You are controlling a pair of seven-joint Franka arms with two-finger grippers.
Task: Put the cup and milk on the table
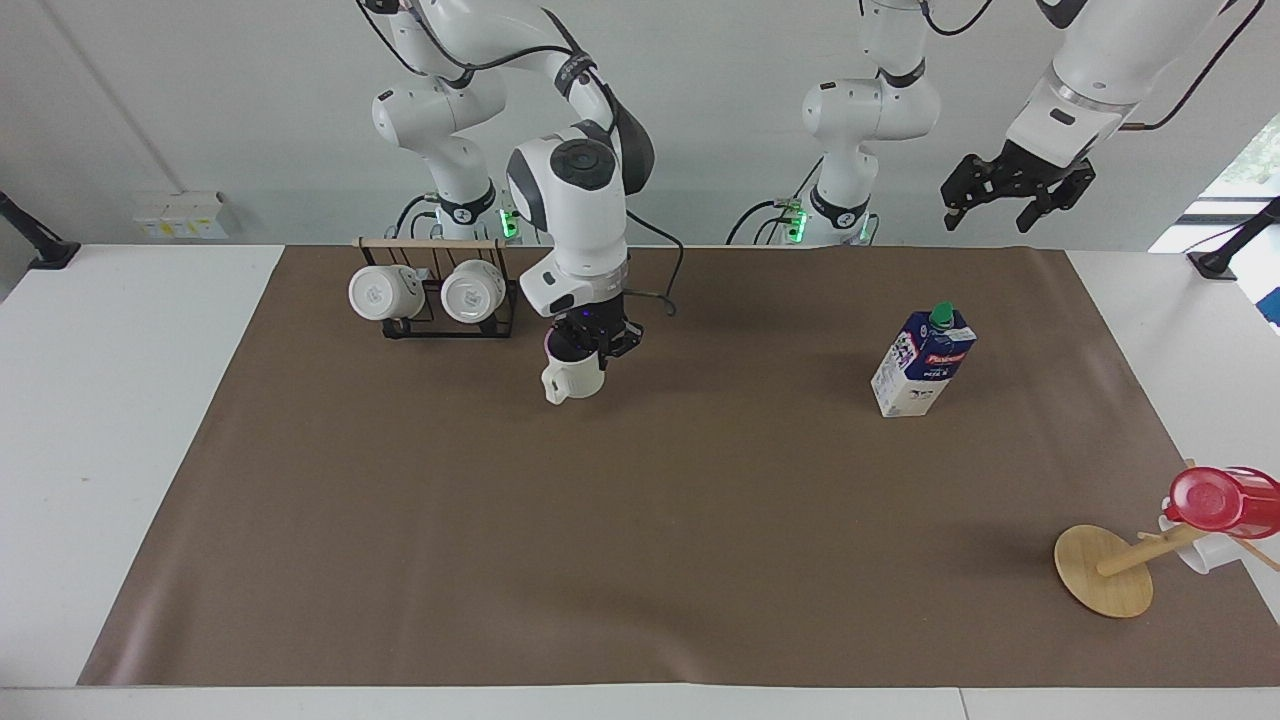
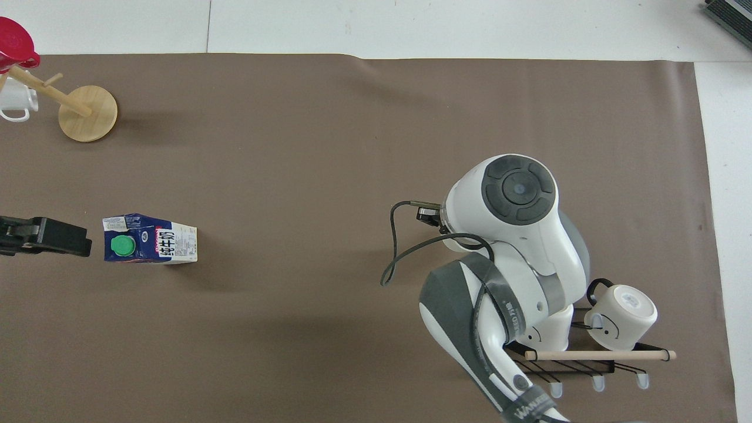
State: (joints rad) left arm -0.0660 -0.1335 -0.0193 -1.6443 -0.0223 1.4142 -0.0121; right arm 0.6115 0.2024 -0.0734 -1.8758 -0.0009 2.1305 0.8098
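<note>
facing view: right gripper [image 1: 592, 347] clamps the small cream-white ceramic mug [image 1: 572, 379] just above the brown mat [image 1: 640, 560], beside the black wire rack [image 1: 440, 315]. next, lower and release. blue-white milk carton [image 1: 922, 364] already stands; left gripper [image 1: 1015, 190] waits, fingers apart.

Bare mat [image 1: 640, 520] mid-table — rack [image 1: 440, 300], milk [image 1: 922, 365] flank it.

Bright, even, diffuse light; soft faint shadows on the brown mat [image 1: 640, 520]; both views sharp, no glare.
</note>
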